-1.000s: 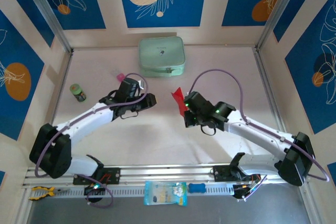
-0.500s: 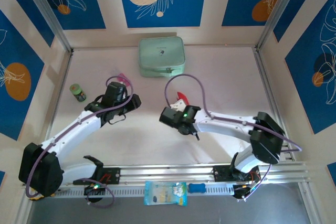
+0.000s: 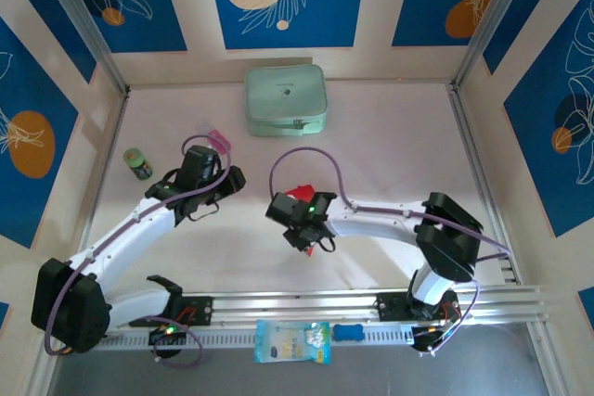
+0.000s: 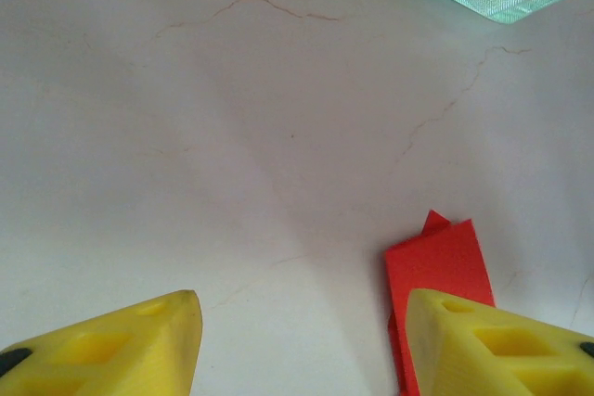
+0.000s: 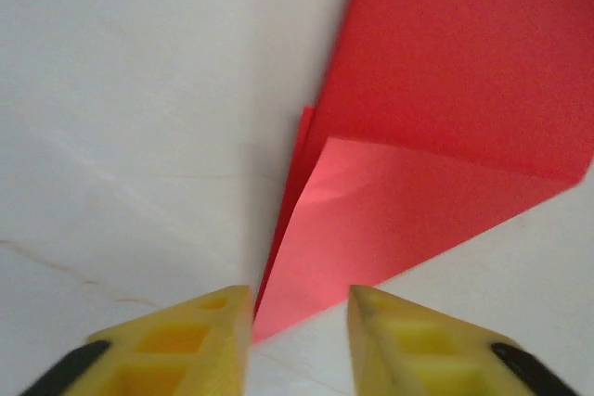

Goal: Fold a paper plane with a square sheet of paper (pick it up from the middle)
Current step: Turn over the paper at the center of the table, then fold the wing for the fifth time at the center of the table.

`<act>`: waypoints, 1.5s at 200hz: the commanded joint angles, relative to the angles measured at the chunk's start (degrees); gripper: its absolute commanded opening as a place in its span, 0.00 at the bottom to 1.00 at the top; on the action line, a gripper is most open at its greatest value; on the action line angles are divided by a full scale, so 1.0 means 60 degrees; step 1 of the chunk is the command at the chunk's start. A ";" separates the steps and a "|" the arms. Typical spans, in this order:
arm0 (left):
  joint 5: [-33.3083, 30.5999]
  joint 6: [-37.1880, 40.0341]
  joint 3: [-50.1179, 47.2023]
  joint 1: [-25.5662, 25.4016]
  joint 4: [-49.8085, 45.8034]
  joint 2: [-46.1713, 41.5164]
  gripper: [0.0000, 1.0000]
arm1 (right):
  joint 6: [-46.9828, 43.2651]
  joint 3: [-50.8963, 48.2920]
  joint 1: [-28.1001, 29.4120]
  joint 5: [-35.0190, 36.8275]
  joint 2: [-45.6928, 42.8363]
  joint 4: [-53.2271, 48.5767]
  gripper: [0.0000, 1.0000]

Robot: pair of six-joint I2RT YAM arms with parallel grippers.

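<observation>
Right gripper (image 5: pixel 299 296) sits low over the red paper (image 5: pixel 445 118), its two yellow fingers (image 5: pixel 186 340) a narrow gap apart and closed on nothing. The pointed tip of a paler, lifted flap of the paper reaches into that gap, close to one finger. Whether it touches the finger I cannot tell. That wrist view cuts the paper off at the top and right edges, so its full outline is lost. At least two layers show along its left edge. From above, most of the paper is tucked under the right wrist and just a red patch behind it and a small tip in front poke out near the middle of the table (image 3: pixel 390 146). The left gripper (image 4: pixel 302 301) is spread wide and holds nothing. In its own camera the red paper lies flat beside one finger, which hides the paper's lower part. A pale green case (image 3: pixel 286 99) stands by the back wall, well apart from the paper, and the left wrist view catches only its corner. A small pink block (image 3: pixel 219 139) and a little green can (image 3: pixel 138 163) sit on the left side. The tabletop is pale with thin hairline veins. Blue panels with white leaves and orange discs line the walls, and a printed packet (image 3: pixel 291 340) lies by the near rail.
</observation>
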 commanded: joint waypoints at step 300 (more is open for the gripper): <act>0.3659 -0.0508 -0.0233 0.0102 0.2228 0.2249 0.34 | 0.9597 -0.5164 -0.3979 -0.5417 0.0219 0.9555 0.16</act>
